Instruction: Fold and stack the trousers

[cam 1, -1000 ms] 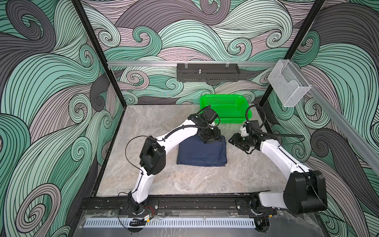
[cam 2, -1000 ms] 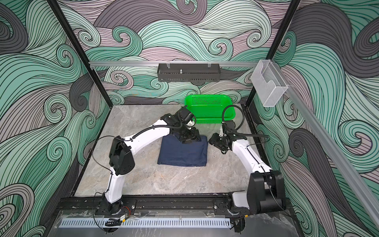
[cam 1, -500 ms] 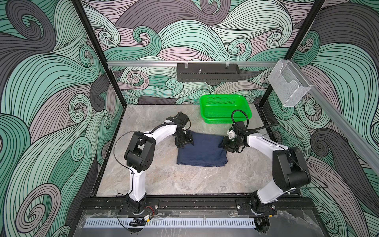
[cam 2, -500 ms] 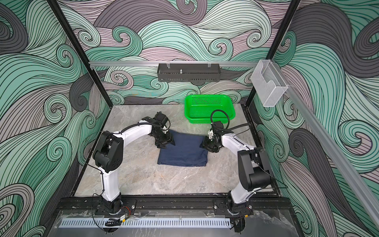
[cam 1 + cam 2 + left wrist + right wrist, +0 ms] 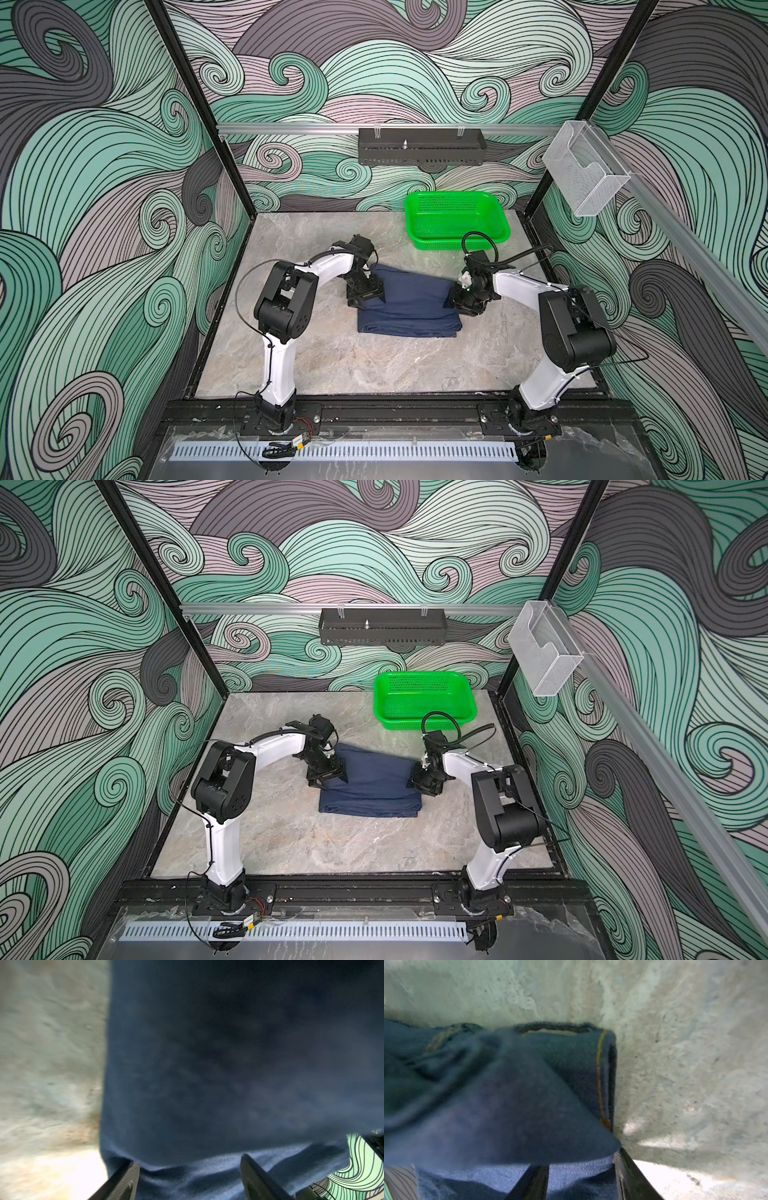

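The trousers (image 5: 409, 305) (image 5: 372, 785) lie folded into a dark navy rectangle in the middle of the marble table. My left gripper (image 5: 365, 293) (image 5: 328, 769) sits low at their far left corner. In the left wrist view the left gripper (image 5: 190, 1176) is open wide, with the trousers (image 5: 207, 1064) spread between and beyond its fingers. My right gripper (image 5: 459, 299) (image 5: 419, 781) is at their right edge. In the right wrist view the right gripper (image 5: 581, 1180) is partly open around a thick fold of the trousers (image 5: 519, 1095), whose orange-stitched hem shows further on.
A green mesh basket (image 5: 457, 241) (image 5: 424, 725) stands at the back right of the table, just behind the right arm. A black shelf (image 5: 422, 146) hangs on the back rail and a white wire-mesh box (image 5: 586, 174) on the right rail.
The left gripper moved from the trousers' far right corner to their far left corner and widened its jaws. The right gripper moved in from the right onto their right edge.
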Controlling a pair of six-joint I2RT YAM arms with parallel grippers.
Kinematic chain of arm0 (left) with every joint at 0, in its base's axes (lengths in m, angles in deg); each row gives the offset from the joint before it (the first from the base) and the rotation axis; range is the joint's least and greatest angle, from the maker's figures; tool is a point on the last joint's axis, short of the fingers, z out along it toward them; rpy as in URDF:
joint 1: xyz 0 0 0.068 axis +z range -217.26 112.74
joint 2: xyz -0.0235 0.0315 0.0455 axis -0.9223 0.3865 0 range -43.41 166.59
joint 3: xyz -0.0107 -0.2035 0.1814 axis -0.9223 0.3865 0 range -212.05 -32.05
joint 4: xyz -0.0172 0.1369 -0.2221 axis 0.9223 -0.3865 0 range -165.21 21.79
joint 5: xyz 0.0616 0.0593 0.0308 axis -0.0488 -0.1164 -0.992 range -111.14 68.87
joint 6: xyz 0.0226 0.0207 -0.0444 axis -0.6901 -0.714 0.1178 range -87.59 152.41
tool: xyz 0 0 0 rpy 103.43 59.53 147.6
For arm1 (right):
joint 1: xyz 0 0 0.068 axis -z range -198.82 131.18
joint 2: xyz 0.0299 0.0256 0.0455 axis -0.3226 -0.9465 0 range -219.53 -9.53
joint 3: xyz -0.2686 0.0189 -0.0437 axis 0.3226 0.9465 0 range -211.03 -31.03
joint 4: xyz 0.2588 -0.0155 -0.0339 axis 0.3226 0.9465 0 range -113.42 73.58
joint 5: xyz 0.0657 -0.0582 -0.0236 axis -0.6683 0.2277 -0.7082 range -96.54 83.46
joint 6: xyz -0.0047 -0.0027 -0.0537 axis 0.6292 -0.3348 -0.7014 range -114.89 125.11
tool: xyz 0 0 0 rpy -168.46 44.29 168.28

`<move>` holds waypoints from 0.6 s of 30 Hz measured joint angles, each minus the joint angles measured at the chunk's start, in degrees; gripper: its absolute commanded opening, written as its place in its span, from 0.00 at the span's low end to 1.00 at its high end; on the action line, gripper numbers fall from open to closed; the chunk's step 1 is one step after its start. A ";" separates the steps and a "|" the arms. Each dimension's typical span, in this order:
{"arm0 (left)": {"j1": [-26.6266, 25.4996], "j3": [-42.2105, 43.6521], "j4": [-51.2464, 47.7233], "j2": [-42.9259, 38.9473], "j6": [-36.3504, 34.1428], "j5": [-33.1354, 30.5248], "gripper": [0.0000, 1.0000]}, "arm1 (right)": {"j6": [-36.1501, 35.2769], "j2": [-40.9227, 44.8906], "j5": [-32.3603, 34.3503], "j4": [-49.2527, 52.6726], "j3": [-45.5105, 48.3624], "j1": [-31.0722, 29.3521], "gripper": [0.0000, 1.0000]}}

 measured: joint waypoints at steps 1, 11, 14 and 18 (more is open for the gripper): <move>0.52 0.26 -0.13 0.00 -0.26 -0.39 0.80 | 0.02 -0.31 -0.02 0.22 -0.39 -0.42 0.52; 7.80 1.16 -5.07 -1.09 -2.84 -5.42 0.80 | 3.37 -5.70 -7.19 -0.92 -5.55 -6.05 0.52; 10.29 1.64 -6.08 -2.89 -3.48 -6.95 0.80 | 5.05 -7.65 -8.15 -1.57 -7.87 -9.11 0.52; 13.70 1.70 -7.89 -6.27 -4.44 -8.48 0.80 | 8.28 -10.05 -9.05 -3.15 -10.69 -14.16 0.51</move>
